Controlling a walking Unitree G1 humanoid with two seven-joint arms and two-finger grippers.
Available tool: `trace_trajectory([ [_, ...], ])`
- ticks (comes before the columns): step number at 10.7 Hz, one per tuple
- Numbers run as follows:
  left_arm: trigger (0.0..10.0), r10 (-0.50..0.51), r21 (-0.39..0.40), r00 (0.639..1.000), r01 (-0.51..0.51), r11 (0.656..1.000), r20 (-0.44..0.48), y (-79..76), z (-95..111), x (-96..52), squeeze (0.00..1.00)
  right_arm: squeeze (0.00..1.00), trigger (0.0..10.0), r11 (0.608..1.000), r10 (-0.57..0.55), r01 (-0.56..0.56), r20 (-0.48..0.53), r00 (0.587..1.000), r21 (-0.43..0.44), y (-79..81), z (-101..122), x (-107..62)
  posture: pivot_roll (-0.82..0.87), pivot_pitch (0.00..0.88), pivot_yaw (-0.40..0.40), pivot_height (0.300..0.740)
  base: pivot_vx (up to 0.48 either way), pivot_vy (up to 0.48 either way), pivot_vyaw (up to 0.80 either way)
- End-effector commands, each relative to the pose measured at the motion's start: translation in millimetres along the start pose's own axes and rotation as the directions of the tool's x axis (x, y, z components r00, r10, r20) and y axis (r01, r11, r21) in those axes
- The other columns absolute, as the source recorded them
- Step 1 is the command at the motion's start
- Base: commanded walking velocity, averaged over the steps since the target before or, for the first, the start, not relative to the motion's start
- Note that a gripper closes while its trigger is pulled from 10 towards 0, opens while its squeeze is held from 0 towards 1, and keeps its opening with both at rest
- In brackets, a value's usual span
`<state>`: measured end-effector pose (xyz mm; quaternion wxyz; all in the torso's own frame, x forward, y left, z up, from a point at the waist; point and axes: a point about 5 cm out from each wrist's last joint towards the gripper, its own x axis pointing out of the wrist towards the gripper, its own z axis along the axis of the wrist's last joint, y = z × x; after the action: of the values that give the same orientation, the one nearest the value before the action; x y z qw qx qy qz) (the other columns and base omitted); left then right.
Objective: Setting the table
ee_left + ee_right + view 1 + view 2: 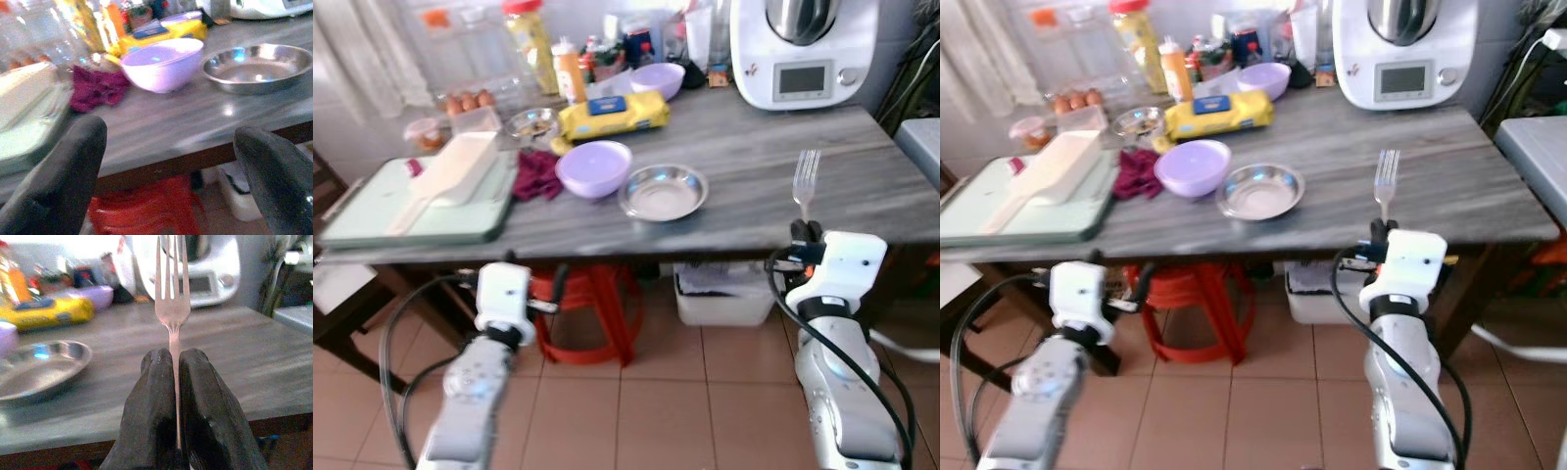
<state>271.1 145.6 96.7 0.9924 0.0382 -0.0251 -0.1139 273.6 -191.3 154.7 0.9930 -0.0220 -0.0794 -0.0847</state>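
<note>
We saw the right gripper (175,363) pinching the fork (171,293) upright — tines up, at the table (862,166) edge; left gripper (171,152) spread.

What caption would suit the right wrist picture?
Right pincer shut on an upright fork, metal plate beyond on the grey table.

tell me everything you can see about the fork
The fork is plain silvery metal with four straight tines and a slim handle. It stands upright, tines up, its handle clamped between the two black fingers of the right gripper. It is held at the table's near edge, to the right of the steel dish, touching nothing but the fingers.
</note>
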Motion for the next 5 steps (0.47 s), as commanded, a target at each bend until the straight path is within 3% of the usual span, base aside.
trace_trajectory([
  [1, 10.0, 0.006, 0.017, 1.0, -0.006, 1.0, -0.004, 8.1, 1.4, -2.8, 0.0, 0.0, 10.0, 1.0, 0.007, -0.007, 0.014, 1.0, 0.015, 4.9, 3.4, 1.0, -0.15, 0.053, 0.117, 0.74, 0.36, 0.0, 0.0],
  [3, 10.0, -0.006, 0.015, 1.0, 0.006, 1.0, -0.01, 7.8, 1.2, -2.2, 0.0, 0.0, 10.0, 1.0, 0.004, -0.004, 0.011, 1.0, 0.018, 4.8, 3.3, 1.3, -0.15, 0.055, 0.119, 0.74, 0.36, 0.0, 0.0],
  [5, 10.0, -0.035, 0.002, 0.999, 0.035, 0.999, -0.014, 3.8, 0.9, -1.9, 0.0, 0.0, 10.0, 1.0, -0.005, 0.005, 0.004, 1.0, 0.022, 3.4, 2.2, 1.3, -0.15, 0.056, 0.123, 0.74, 0.352, 0.0, -0.52],
])
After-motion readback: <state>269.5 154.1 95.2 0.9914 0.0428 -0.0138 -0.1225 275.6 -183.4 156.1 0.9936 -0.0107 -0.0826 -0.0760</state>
